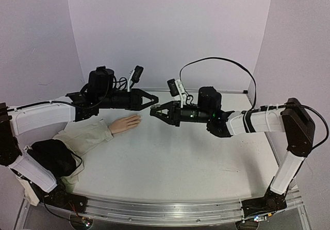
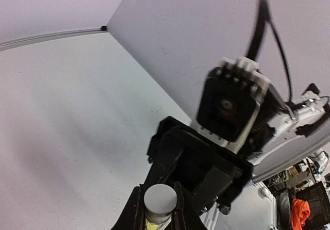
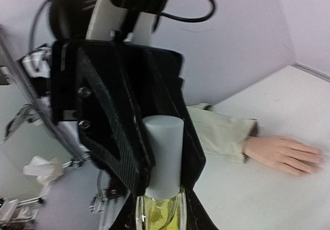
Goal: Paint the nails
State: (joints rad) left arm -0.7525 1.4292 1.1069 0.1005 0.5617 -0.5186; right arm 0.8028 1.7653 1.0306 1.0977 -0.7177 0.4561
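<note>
Soft even light, prob from overhead, only faint shadows on the table (image 1: 170, 152). Top view bows at the edges, fisheye-ish. Left wrist pic is blurry; right wrist one's sharper, bg soft.

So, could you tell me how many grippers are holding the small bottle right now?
2. The left gripper is shut on the white cap; the right gripper is shut on the yellow-green bottle below it. They meet raised above the table.

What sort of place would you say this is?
Probably a robotics lab test cell: a white table inside plain pale walls, left arm and right arm on a metal rail, a mannequin hand as subject.
</note>
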